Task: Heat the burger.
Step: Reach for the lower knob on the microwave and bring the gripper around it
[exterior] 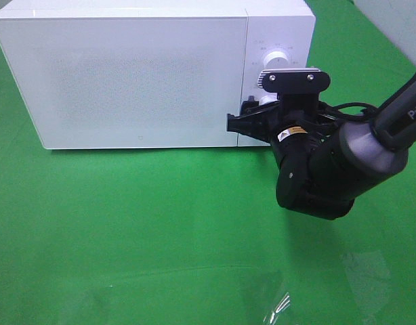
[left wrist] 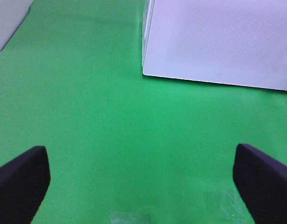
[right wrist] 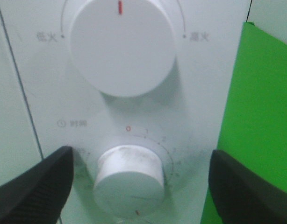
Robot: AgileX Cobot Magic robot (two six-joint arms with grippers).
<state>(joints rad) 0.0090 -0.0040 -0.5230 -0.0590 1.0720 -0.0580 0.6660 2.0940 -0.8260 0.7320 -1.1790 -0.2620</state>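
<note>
Between the 2 matt black, ribbed fingers [right wrist: 36, 189] sat a smooth white plastic knob [right wrist: 129, 173], scuffed grey. The green cover [exterior: 160, 223] looked matt, cloth-like.

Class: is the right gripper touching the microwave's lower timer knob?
Apart. The right wrist view shows the right gripper open, its fingers on either side of the timer knob, with white panel visible in each gap.
</note>
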